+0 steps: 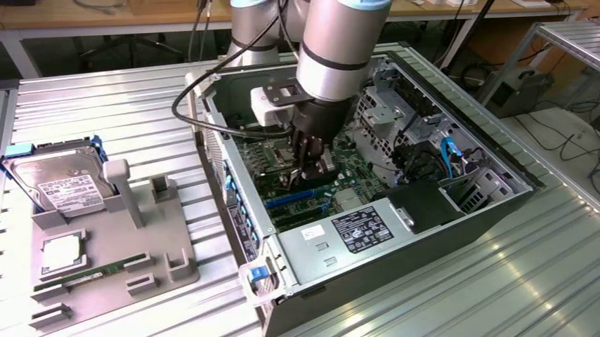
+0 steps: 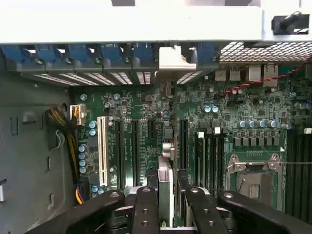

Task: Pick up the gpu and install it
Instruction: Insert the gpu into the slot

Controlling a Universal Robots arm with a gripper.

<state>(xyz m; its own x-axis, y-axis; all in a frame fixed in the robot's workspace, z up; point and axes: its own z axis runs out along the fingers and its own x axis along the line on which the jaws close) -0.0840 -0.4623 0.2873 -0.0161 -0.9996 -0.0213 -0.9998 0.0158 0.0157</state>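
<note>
Black card, the gpu (image 2: 165, 183), stands edge-on, clenched between the jaws of the gripper (image 1: 312, 170), bracket toward the case's (image 1: 487, 151) rear wall at 12 o'clock, seemingly aligned over a motherboard (image 2: 229, 117) slot.

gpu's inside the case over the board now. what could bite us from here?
1. The end effector grips the gpu by its edge; if the card is tilted off its slot, pressing may jam it.
2. The bracket end sits close to the blue slot clips and could catch.
3. The arm's cable drapes over the case wall and may snag.
</note>
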